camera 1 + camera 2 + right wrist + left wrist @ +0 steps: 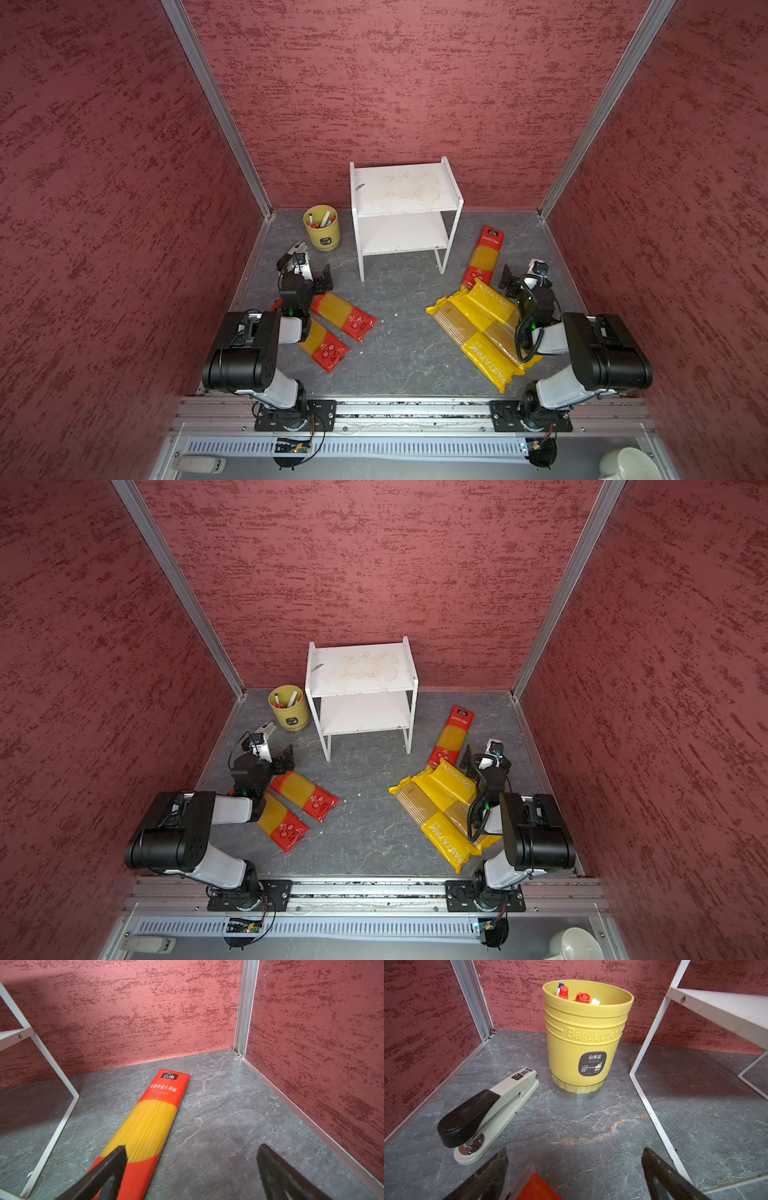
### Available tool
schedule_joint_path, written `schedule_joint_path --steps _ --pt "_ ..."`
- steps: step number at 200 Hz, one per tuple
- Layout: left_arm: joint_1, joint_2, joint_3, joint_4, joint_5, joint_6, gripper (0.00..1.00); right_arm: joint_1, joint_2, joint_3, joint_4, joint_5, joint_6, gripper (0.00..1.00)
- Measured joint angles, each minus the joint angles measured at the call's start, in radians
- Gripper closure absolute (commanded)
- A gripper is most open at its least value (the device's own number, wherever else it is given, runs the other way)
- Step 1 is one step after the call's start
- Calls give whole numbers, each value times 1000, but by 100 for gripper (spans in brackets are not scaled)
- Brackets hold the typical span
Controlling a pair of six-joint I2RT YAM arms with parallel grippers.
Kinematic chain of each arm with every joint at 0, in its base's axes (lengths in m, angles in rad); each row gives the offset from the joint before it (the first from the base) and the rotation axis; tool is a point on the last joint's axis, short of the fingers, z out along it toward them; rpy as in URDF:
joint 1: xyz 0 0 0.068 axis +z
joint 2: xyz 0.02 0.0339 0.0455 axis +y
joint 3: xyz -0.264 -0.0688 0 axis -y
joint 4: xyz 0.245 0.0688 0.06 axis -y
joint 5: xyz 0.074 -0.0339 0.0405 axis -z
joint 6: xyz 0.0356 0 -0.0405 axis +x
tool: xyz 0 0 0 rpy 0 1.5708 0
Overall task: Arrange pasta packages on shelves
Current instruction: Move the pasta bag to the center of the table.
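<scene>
Here, both jaws apart, yellow bags marked "PASTATIME", cup embossed "Baguettes", red bag "Spaghetti".

Beside the shelves, whose white top board looks matt and stained, you see a red-ended pasta package in glossy plastic film on the smooth, marble-patterned grey tabletop.

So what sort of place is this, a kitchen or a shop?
Probably a robot test booth, not a real kitchen: red walls in a metal frame, a left arm and right arm bolted to a rail, and a white rack beside loose spaghetti bags.
</scene>
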State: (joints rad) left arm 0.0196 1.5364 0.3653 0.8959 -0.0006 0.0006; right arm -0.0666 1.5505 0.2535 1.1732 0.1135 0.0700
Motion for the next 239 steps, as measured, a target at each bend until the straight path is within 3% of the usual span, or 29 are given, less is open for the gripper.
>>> schedule_joint_path --steps 53,78,102,127,160,183,201,218,239 --pt "8 0 0 -2 10 0 0 1 -1 0 2 23 2 1" --pt "-16 -25 1 -34 -42 0 1 6 -42 -25 16 50 8 1" --pt "-45 -142 36 -179 -124 -11 1 26 -89 -60 19 101 9 1" --pt "-93 -285 61 -270 -225 -35 1 43 -247 -16 -142 175 25 1" --pt "-237 -418 107 -455 -356 -58 0 52 -419 198 -509 248 190 1" --pt "-345 -473 188 -629 -417 -112 1 50 -485 238 -604 153 346 1" --pt "-357 -507 261 -763 -391 -204 1 42 -510 202 -617 0 437 1" --pt "-319 -545 293 -856 -312 -347 0 42 -492 193 -646 -132 529 1" --pt "-183 -588 253 -892 -130 -491 0 63 -439 213 -695 -239 617 2"
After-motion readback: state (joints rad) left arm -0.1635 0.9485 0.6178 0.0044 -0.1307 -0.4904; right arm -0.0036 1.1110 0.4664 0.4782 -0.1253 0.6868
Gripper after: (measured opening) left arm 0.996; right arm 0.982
